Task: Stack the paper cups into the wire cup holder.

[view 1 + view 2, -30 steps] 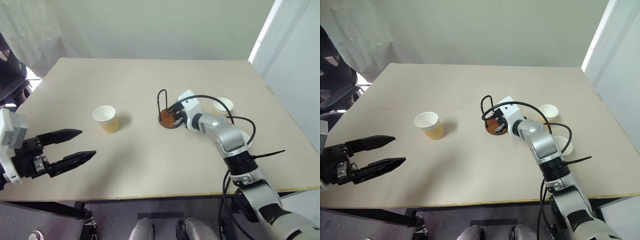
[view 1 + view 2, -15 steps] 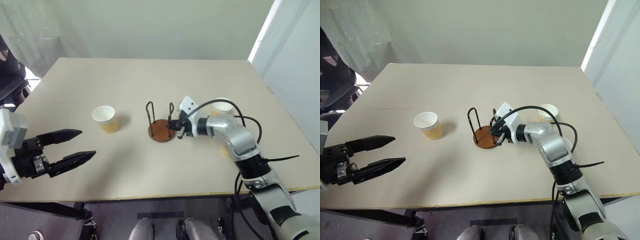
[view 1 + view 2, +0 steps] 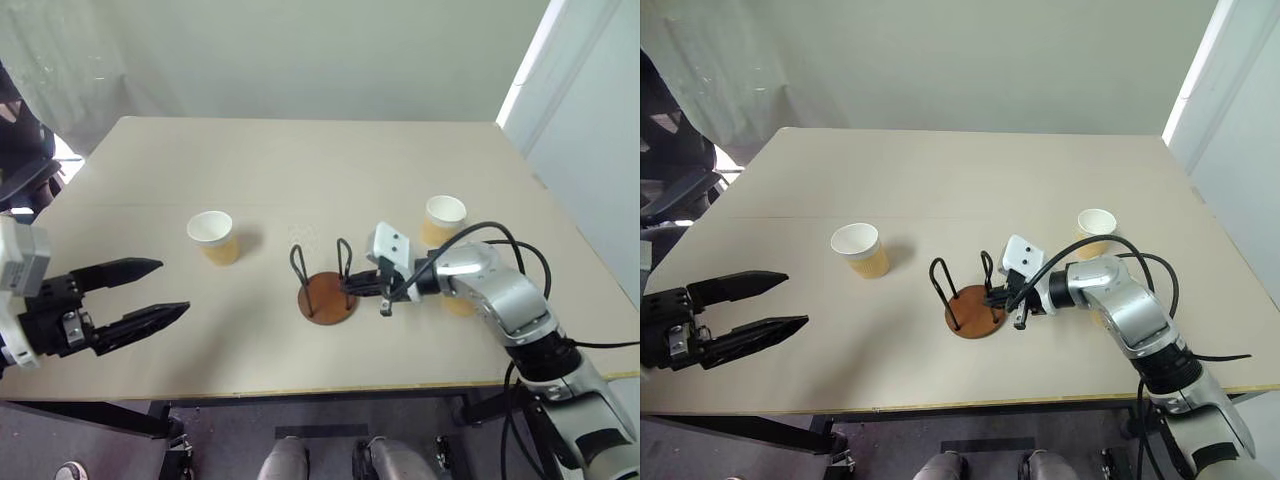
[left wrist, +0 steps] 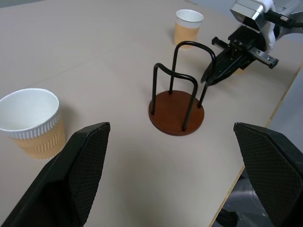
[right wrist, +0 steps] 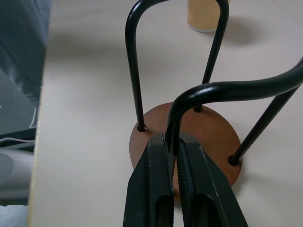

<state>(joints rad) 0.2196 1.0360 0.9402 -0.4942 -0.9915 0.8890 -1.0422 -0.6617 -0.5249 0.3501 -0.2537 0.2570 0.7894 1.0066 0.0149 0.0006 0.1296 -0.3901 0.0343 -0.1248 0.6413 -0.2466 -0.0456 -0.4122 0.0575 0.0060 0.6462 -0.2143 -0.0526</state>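
The wire cup holder (image 3: 326,299), a reddish-brown disc with two dark wire loops, stands upright near the table's front middle. My right gripper (image 3: 352,286) reaches in from the right and is shut on the lower part of the loop nearer to it (image 5: 173,124). One paper cup (image 3: 212,238) stands upright to the holder's left. A second cup (image 3: 443,219) is behind my right forearm, and a tan sliver of a third (image 3: 457,304) peeks from under that arm. My left gripper (image 3: 174,287) hovers open and empty at the front left, well short of the left cup.
The beige table (image 3: 300,160) has wide bare room behind and between the cups. Its front edge runs just below both grippers. A black cable (image 3: 500,235) loops over my right arm. A dark chair (image 3: 670,180) sits off the left edge.
My right gripper has dragged the holder toward the table's front edge, and the wrist has turned to point leftward. The cup behind the arm is uncovered. My left gripper stayed still.
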